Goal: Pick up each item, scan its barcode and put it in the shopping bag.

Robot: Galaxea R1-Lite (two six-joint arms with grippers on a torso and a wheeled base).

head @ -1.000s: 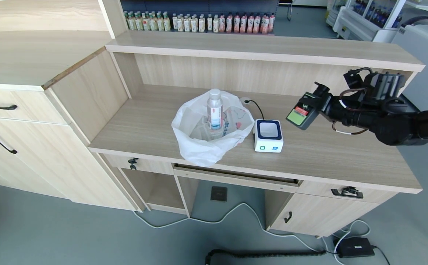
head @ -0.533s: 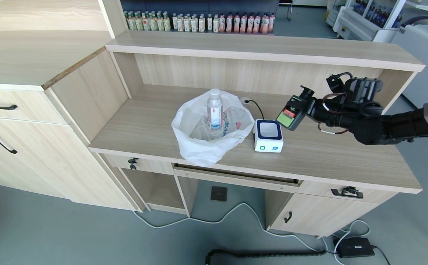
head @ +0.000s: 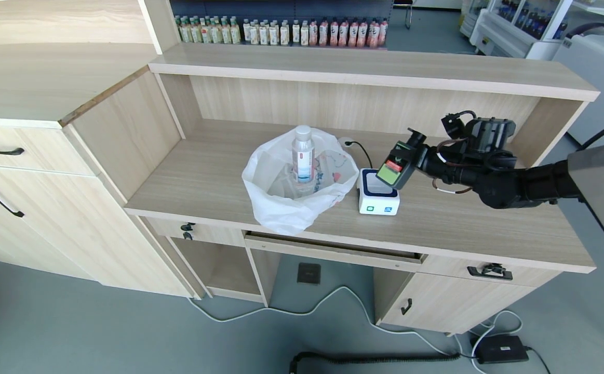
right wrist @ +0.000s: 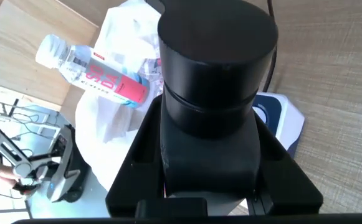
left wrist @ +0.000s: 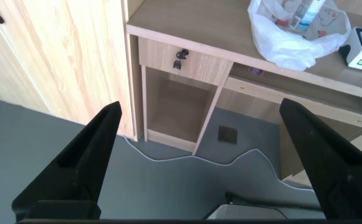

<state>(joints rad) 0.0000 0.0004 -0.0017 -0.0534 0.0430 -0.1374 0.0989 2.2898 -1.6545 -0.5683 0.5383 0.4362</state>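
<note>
Your right gripper (head: 418,157) clamps the rigid dark cylindrical canister with a green-and-red label (head: 394,169) by its body. It is likely light and smooth-walled, so hold it firmly. Your left gripper (left wrist: 200,107) gapes empty.

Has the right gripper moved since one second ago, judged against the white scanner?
Yes. The right gripper, shut on a green-labelled item, has come left and now holds it at the right edge of the white scanner.

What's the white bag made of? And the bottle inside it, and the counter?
Shopping bag: probably thin white plastic film; it crumples into soft, floppy folds.
Bottle: clear plastic by the look of it, see-through, with a white cap.
Counter: pale wood look with grain lines and a matte finish; it could be laminate rather than solid wood.
</note>
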